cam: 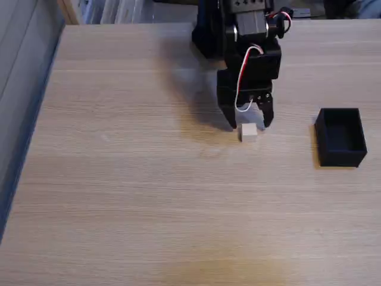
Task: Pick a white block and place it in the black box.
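Gripper open over white block, nothing held; black box empty off to the right.

In the fixed view the gripper (250,121) stood with its two fingertips spread wider than the cube, nothing between them as far as could be seen. The white block (249,132) sat on the table (131,196) just below the tips in the picture, centred on the gap, faces roughly square to the jaws; whether the tips had reached table height could not be told. The black box (340,137) lay well apart to the right, open top up, long axis running away from the camera. Judgement: next move likely a short drop, then closure.
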`<action>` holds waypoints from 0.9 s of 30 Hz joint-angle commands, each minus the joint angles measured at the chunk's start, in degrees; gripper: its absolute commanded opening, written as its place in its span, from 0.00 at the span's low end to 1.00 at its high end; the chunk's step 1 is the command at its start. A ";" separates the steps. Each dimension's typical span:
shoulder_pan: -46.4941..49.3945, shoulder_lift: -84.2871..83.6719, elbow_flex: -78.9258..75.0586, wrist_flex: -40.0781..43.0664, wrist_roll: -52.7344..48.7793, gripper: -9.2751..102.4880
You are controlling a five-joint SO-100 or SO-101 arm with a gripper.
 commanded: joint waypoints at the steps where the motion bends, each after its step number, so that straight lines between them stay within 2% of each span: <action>1: 0.09 -1.14 -2.99 -0.44 0.62 0.34; 11: 0.09 -5.45 -7.73 1.49 0.62 0.30; 17: 0.18 -5.27 -7.21 1.93 0.62 0.13; 20: 0.26 -4.75 -6.59 1.93 0.79 0.08; 27: 0.79 -1.32 -5.01 1.85 -0.26 0.08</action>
